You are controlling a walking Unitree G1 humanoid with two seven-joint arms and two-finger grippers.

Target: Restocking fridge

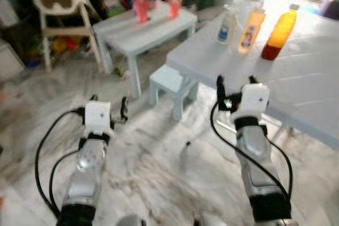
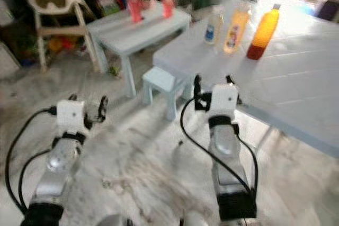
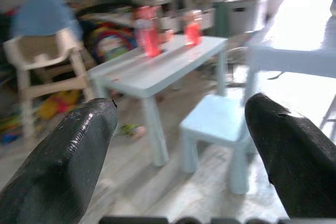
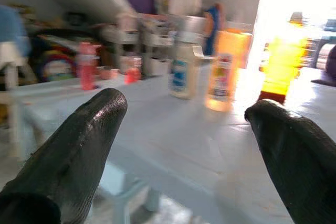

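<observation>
You see a pale blue table [image 1: 307, 78], an orange bottle [image 1: 279, 33] with dark red base, a white bottle [image 1: 227, 25], two pink-red bottles [image 1: 141, 2], and a mottled grey-white floor [image 1: 148, 157].

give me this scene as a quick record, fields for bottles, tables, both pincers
big table: pale table ahead on the right
bottles on it: white bottle, orange-yellow bottle, yellow bottle with red base, in a row
small table: low table carrying two red bottles
stool: small stool between the tables
left pincer: open, empty, over floor
right pincer: open, empty, at the big table's edge
</observation>
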